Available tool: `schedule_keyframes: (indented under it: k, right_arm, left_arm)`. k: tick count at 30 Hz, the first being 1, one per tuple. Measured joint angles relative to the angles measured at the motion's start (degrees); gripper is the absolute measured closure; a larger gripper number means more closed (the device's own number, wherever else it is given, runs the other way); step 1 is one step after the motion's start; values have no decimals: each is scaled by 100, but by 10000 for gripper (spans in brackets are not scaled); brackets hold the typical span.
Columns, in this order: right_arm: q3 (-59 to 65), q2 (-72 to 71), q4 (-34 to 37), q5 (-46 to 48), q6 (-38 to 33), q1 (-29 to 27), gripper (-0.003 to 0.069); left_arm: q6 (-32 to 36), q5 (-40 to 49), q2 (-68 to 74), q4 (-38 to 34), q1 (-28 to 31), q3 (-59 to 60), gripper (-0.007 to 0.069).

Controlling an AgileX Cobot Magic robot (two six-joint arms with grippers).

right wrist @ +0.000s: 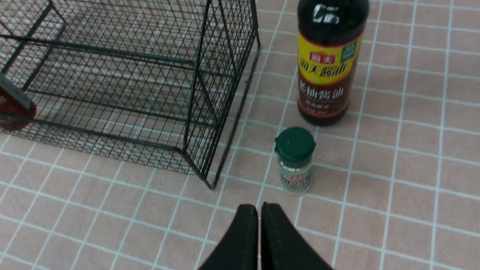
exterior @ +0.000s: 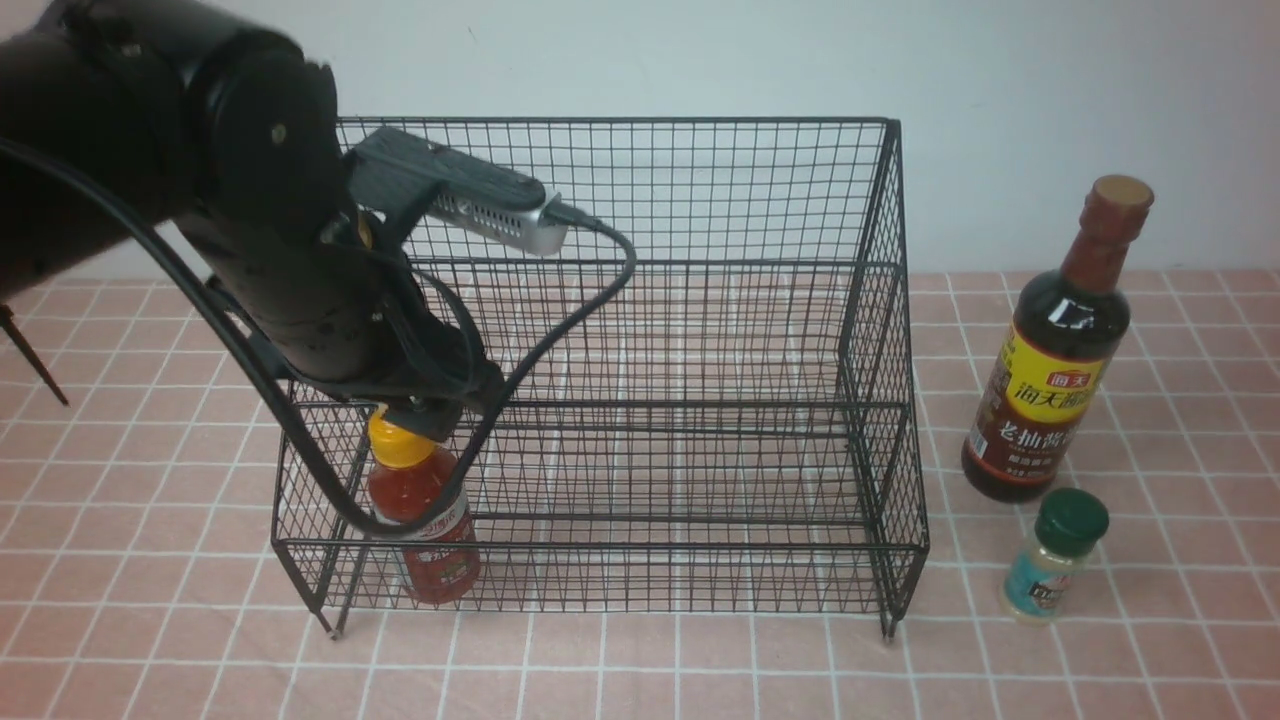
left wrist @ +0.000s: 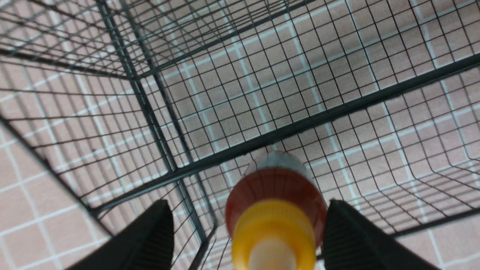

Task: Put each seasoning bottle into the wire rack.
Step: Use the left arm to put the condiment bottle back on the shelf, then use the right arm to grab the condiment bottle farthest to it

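The small red squeeze bottle [exterior: 425,520] with a yellow cap stands upright in the front left corner of the black wire rack [exterior: 890,300]. My left gripper [exterior: 425,415] hangs just over its cap. In the left wrist view this gripper [left wrist: 247,204] is open: one finger [left wrist: 150,236] stands well clear of the bottle [left wrist: 275,187] and the other sits close beside its shoulder. The tall dark soy bottle [exterior: 1050,370] and the tiny green-capped jar [exterior: 1055,560] stand on the table right of the rack. My right gripper [right wrist: 258,208] is shut and empty, a little short of the jar [right wrist: 295,161].
The table wears a pink tiled cloth [exterior: 150,620]. The left arm's cable [exterior: 560,330] loops down inside the rack's left half. In the right wrist view the rack's corner foot [right wrist: 212,183] stands close to the jar, with the soy bottle [right wrist: 326,63] behind it.
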Motion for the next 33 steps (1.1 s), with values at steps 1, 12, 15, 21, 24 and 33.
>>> schedule_keyframes:
  k: [1,12,15,21,24,33]
  right_arm:
    - [-121,119,-20,0,0,0,641]
    - [-1864,2257,-40,-268,0,0,260]
    - [-2179,2883,-40,-422,0,0,132]
    - [-2708,3954,-40,-569,0,0,12]
    - [-3016,4415,-46,-616,0,0,1]
    - [-3475,5312,-125,-911,-35,132,1]
  left_arm:
    - [0,108,-28,5,0,-98,147]
    - [0,590,-1515,-103,0,-793,354]
    - [0,765,-2075,-103,0,-793,495]
    - [0,848,-2885,-103,0,-793,623]
    - [0,889,-3205,-103,0,-798,631]
    - [0,956,-3618,-105,0,-816,631]
